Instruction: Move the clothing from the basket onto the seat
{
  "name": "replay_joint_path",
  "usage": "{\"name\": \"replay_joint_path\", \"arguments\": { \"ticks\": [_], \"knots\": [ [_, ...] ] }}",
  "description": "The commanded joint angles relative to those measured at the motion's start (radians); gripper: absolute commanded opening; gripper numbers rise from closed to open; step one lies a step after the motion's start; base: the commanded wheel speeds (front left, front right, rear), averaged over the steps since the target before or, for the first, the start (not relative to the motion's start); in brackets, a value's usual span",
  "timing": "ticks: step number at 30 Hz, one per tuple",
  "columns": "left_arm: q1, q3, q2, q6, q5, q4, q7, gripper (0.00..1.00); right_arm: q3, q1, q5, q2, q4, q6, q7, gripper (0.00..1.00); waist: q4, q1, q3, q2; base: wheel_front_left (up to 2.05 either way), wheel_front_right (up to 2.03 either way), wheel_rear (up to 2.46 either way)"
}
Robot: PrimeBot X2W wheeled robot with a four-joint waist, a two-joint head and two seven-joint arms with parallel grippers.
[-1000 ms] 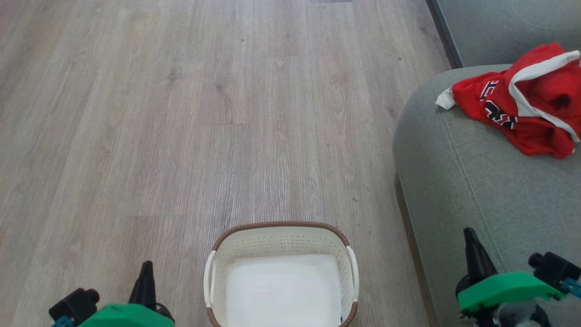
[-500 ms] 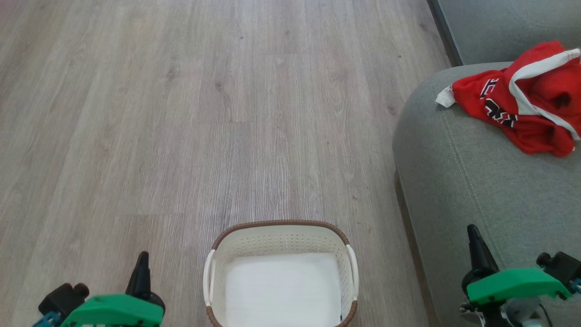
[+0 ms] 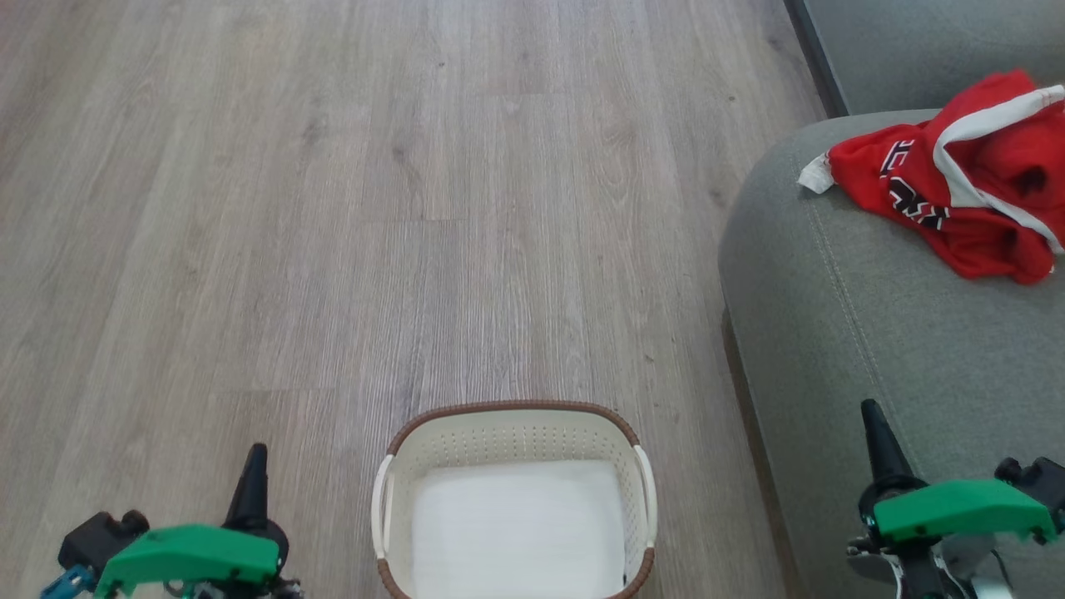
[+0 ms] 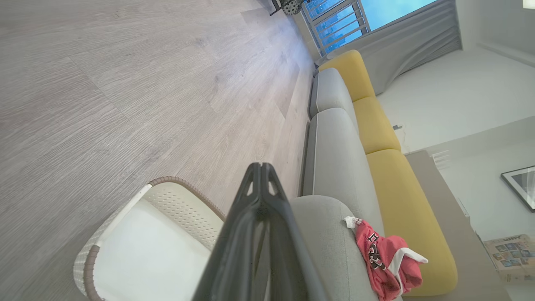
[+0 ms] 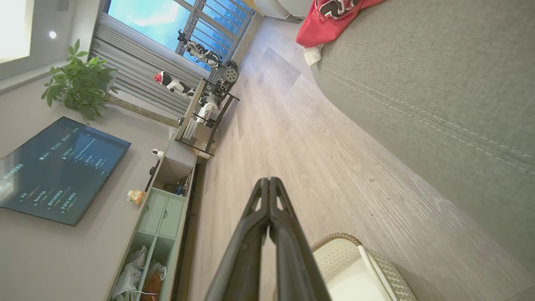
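Left gripper [image 3: 256, 457] low at the left over the wood floor [image 3: 416, 208], fingers pressed together, pinching nothing; the left wrist view shows the two fingers meeting at the tip. Just right of it, well apart, the basket [image 3: 516, 407] sits on the floor at bottom centre. Bare white bottom, no red fabric inside as far as the head and left wrist views show, though its near end is cut off by the frame edge. Right of the basket, the seat [image 3: 840, 316], its rounded edge near the basket but not touching. Right gripper [image 3: 874, 420] hangs over the seat's near part, fingers pressed together too, empty — the right wrist view confirms it. Far right and further back, the clothing [image 3: 965, 200] lies crumpled on the seat, black-and-white letters up, white trim showing, part running off frame.

Judgement: task looks done — clothing on seat, basket emptied, both grippers free. Nothing visibly left to move.
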Motion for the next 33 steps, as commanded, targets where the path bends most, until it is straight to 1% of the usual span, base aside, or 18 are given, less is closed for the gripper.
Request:
{"name": "replay_joint_path", "arguments": {
  "ticks": [1,33],
  "knots": [
    [-0.057,0.032,0.002,-0.013,-0.029,-0.029,0.009,0.0,0.005,-0.06,0.033,-0.004,-0.037,0.0,0.01,0.0,0.0,-0.0001,0.001,0.0,0.0,0.0,0.0],
    [-0.134,0.118,-0.013,-0.089,-0.365,-0.016,0.102,0.0,-0.026,-0.097,0.4,-0.004,-0.047,0.0,0.103,0.0,-0.005,-0.0001,0.014,0.0,0.0,0.0,0.0]
  ]
}}
